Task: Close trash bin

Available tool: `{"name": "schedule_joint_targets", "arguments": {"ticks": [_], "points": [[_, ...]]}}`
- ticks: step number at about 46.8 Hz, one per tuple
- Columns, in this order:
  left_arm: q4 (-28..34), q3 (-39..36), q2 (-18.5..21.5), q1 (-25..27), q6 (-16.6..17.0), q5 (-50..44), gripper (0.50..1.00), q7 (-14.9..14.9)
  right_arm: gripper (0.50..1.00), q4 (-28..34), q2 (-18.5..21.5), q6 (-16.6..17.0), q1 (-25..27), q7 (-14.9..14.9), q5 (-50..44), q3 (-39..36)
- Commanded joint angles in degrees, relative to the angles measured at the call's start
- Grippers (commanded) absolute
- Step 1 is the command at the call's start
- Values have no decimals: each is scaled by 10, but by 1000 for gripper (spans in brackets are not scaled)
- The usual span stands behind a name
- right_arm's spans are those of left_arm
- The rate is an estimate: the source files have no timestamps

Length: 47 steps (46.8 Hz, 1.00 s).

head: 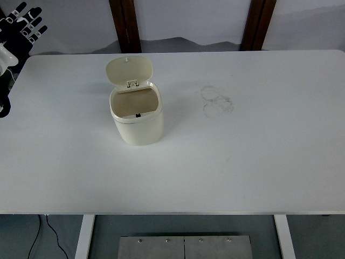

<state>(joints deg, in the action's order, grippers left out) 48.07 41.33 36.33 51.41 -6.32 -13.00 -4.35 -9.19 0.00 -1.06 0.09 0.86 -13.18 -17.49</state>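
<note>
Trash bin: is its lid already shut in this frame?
No. The lid stands swung up behind the trash bin, leaving the opening uncovered, and the left hand is off at the table's far left corner.

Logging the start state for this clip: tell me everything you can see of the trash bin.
The trash bin is small, cream-coloured, seemingly plastic, with rounded corners. It stands upright on the white table, left of centre. Its hinged lid is flipped up and back at the far side, leaving the top open; the inside looks tan. Nothing touches it but the table.

No readable text, label, brand or number shows on the trash bin [137, 116] or the table [259, 156].
</note>
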Motion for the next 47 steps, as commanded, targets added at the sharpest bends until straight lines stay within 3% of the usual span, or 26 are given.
{"name": "schedule_joint_targets", "arguments": {"ticks": [1, 47], "points": [[0, 0, 0, 0, 0, 1, 1000, 0, 995, 0, 0, 0, 0, 0, 0, 0], [1, -2, -2, -12, 5, 0, 1000, 0, 995, 0, 0, 0, 0, 0, 0, 0]]}}
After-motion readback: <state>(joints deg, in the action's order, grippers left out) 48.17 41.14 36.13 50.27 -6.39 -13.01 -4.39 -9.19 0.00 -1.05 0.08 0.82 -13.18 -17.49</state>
